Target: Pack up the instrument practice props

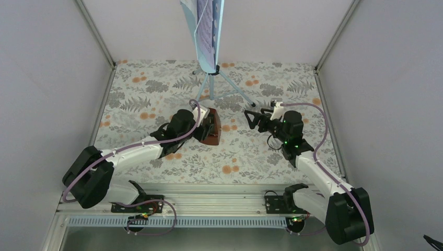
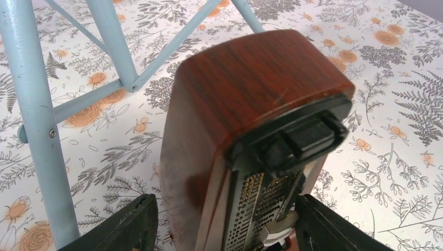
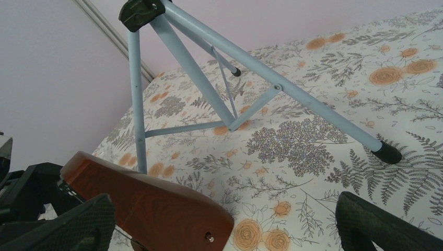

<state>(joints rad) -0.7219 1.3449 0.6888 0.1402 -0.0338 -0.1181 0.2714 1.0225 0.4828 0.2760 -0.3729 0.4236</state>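
White walls close in a floral-print counter (image 1: 156, 83). At its back centre rises 1 stand (image 1: 212, 83), tall on 3 thin legs. It looks light, stiff and top-heavy, so the pole just above the legs seems the safest hold. Printed pages (image 1: 203, 23) lean on its desk, though how many cannot be told. They would be limp and slick, best pinched at an edge. Just in front of the stand's legs sits 1 metronome (image 2: 251, 78) of polished wood. It is probably solid for its size, slippery on its sloped sides and fragile at the open pendulum face. The left gripper (image 2: 224, 230) straddles its lower flanks, fingers (image 2: 130, 225) on either side; whether they press the wood cannot be told. The right gripper (image 1: 251, 120) hangs to the metronome's right, fingers spread wide, holding nothing.
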